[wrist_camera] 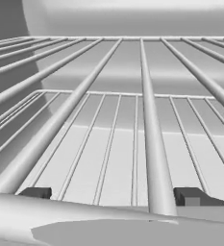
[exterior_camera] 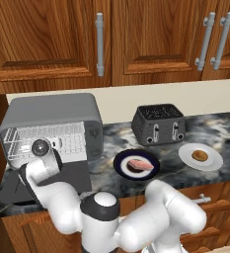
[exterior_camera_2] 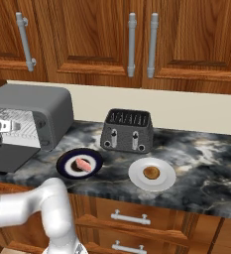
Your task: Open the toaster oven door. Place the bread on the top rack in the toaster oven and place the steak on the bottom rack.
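Reaching Into the Open Toaster Oven

Facing the toaster oven (exterior_camera: pixel 52 126) at the left end of the marble table (exterior_camera: pixel 210 133), the arm holds its gripper (wrist_camera: pixel 116 194) right at the oven's mouth. The toaster oven door (exterior_camera: pixel 47 185) lies folded down flat in front of the oven, with the arm's white links above it. In the hand view the jaws stand spread wide, holding nothing, their two dark tips low in the picture with a white wire bar running between them. That bar belongs to the top rack (wrist_camera: pixel 147 120), seen very close from above; the bottom rack (wrist_camera: pixel 108 144) shows through its gaps, and both racks are bare.

The steak (exterior_camera: pixel 139 164) lies on a dark plate (exterior_camera: pixel 120 165) just right of the oven. The bread (exterior_camera: pixel 200 155) sits on a white plate (exterior_camera: pixel 212 163) farther right, well apart from the oven. A black toaster (exterior_camera: pixel 158 123) stands behind the two plates, against the wall under the wooden cabinets (exterior_camera: pixel 136 39).
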